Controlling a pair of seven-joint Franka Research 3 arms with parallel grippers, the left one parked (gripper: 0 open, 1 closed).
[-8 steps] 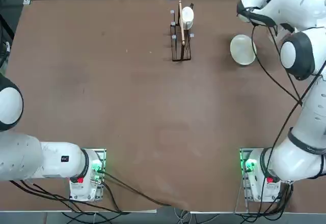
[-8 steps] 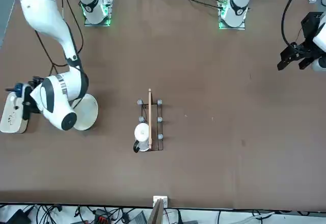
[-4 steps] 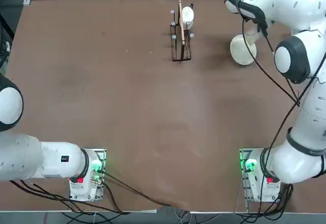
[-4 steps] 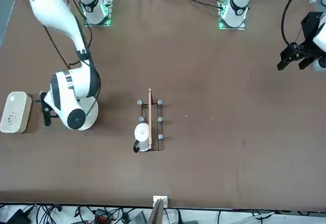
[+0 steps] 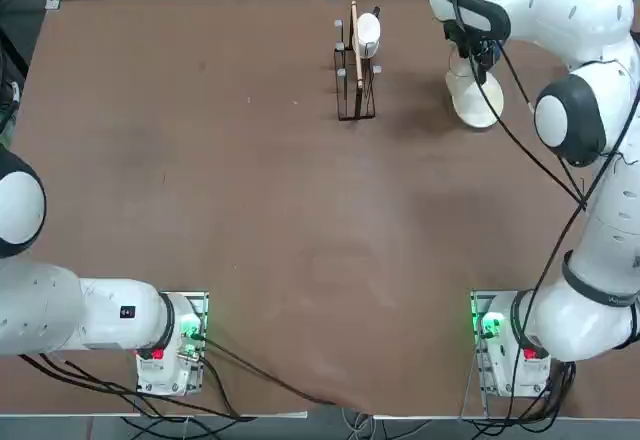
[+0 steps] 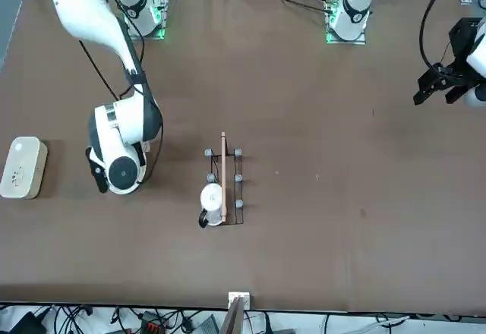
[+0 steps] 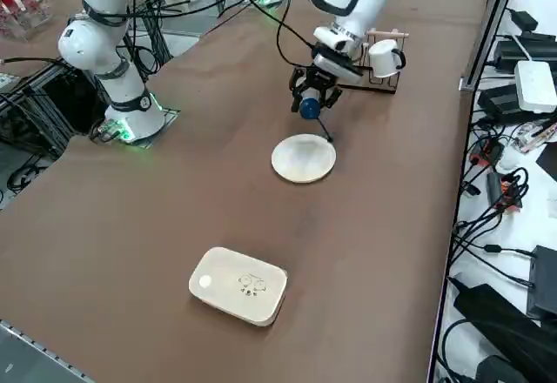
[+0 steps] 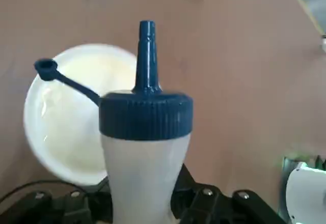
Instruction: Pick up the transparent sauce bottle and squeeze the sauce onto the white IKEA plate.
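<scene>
My right gripper [image 7: 312, 88] is shut on the transparent sauce bottle [image 8: 143, 168], a whitish squeeze bottle with a blue cap [image 7: 309, 107]. The bottle is tipped over so its nozzle [image 8: 146, 51] points sideways, and the open lid hangs on its tether [image 8: 69, 81]. In the right side view the cap hovers above the table just off the white IKEA plate's [image 7: 303, 158] edge on the rack side. In the wrist view the plate [image 8: 66, 127] lies behind the cap. From overhead, my wrist covers part of the plate [image 5: 480, 102].
A white rounded-rectangular container [image 7: 239, 285] sits on the far side of the plate from the rack, also seen in the front view [image 6: 23, 168]. A dark wire rack [image 5: 355, 70] holding a white mug [image 5: 368, 30] stands near the plate. Cables and devices lie beyond the table edge [image 7: 461, 122].
My right arm has swung away from the white container and over to the plate, carrying the bottle with it. The container now shows fully in the front view.
</scene>
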